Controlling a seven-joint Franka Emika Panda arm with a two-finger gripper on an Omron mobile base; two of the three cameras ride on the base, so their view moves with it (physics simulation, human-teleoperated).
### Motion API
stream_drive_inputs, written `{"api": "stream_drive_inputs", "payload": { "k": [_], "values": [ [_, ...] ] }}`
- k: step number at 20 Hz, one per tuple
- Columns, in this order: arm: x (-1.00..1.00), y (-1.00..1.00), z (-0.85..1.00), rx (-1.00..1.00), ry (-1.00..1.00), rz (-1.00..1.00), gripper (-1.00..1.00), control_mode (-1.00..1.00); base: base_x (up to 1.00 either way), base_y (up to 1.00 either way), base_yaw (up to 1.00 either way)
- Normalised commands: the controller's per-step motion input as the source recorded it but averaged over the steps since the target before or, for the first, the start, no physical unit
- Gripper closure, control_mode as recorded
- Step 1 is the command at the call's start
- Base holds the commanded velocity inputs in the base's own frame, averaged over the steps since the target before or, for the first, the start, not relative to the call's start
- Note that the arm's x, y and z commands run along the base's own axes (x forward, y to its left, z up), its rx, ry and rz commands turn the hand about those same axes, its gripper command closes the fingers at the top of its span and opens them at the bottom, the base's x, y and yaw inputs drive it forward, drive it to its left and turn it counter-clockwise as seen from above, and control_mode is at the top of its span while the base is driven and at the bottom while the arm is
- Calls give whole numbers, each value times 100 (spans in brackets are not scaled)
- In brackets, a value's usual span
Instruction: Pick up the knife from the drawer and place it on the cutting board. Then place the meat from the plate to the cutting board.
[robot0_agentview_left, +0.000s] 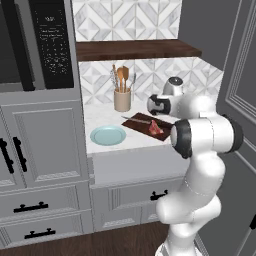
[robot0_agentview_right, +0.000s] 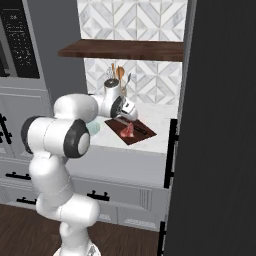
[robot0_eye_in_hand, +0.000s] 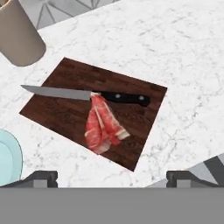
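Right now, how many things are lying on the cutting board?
2. The knife lies across the cutting board, blade tip past the edge nearest the utensil holder. The meat lies beside it, one end touching the knife near the handle.

From behind the arm on its left, we look forward and down over the white marble counter (robot0_agentview_left: 100, 117), at a middling distance. From behind on its right, we face the same counter, with a dark panel filling our right side. Both views share the cutting board (robot0_agentview_left: 142, 124), the plate (robot0_agentview_left: 108, 135) and the utensil crock (robot0_agentview_left: 122, 99). From the hand we look steeply down, close on the cutting board (robot0_eye_in_hand: 94, 111).
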Motion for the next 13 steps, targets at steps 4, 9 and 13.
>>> {"api": "stream_drive_inputs", "payload": {
  "k": [4, 9, 13],
  "values": [
    [-100, 21, 78, 0, -13, 0, -100, -100, 0, 0, 0],
    [-100, 18, 99, -2, -22, 0, -100, -100, 0, 0, 0],
    [-100, 24, 100, -6, -25, 0, -100, -100, 0, 0, 0]
  ]
}}
